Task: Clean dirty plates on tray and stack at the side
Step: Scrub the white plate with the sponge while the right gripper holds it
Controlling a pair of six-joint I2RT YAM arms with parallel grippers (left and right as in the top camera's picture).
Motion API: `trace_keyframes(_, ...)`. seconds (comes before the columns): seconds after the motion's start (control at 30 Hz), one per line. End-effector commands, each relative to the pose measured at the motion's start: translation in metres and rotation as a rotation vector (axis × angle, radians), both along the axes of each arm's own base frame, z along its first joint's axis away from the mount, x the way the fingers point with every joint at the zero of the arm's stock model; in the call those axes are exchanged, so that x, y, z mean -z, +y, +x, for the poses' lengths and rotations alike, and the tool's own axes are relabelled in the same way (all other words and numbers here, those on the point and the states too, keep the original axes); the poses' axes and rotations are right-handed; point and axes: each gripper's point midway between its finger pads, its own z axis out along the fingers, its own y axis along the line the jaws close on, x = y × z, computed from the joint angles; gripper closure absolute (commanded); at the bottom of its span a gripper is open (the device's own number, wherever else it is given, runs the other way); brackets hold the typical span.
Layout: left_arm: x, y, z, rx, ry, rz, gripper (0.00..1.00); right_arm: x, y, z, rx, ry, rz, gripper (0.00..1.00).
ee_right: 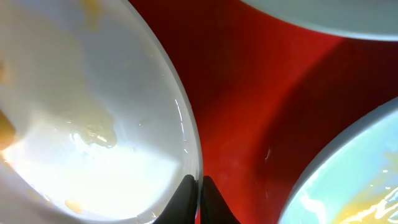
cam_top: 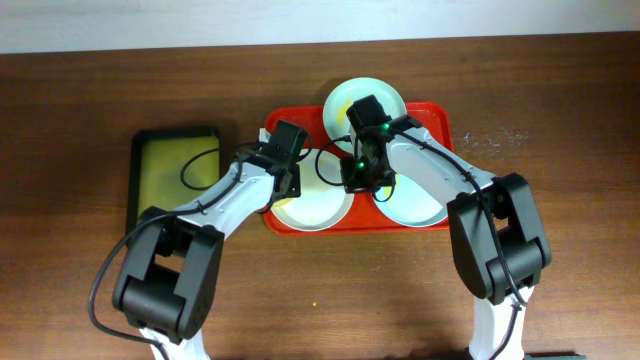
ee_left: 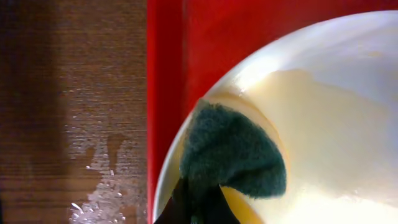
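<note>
My left gripper (ee_left: pixel 196 210) is clamped on a dark green scouring sponge (ee_left: pixel 233 155), and the sponge is pressed flat onto the inside of the white round shallow plate (ee_left: pixel 323 124), just within its rim. Pale yellow smear spreads across the plate ahead of the sponge. To the sponge's left in my wrist view, the plate's edge lies close to the raised rim of the large red rectangular plastic tray (ee_left: pixel 165 74), leaving only a narrow red strip between them. Past that rim is the brown wooden table (ee_left: pixel 74 93), with wet streaks shining on it. Further out on that side stands a smaller black-rimmed tray with a yellow-green inside (cam_top: pixel 136 180), well apart from the red one.

My right gripper (ee_right: pixel 199 194) is pinched on the opposite rim of the same white plate, one finger on each side of the edge. To its right is a wedge of bare red tray floor, then a pale blue-green plate (ee_right: pixel 354 180) smeared with yellow. A second pale blue-green plate (ee_right: pixel 323 15) sits ahead, overhanging the tray's far rim.
</note>
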Motion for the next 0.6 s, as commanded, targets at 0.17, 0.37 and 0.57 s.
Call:
trace_keyframes(0.17,-0.026,-0.076,-0.022,0.165,0.118,-0.456,1.00,0.005,-0.001,-0.004,0.000,0.013,-0.015,0.94)
trace_keyframes(0.37,-0.022,-0.089,-0.030,0.199,0.120,-0.426,1.00,0.005,-0.001,-0.004,0.000,0.013,-0.015,0.94)
trace_keyframes(0.57,-0.005,-0.064,-0.028,0.112,0.101,-0.291,1.00,0.005,-0.001,-0.004,0.000,0.013,-0.016,0.94)
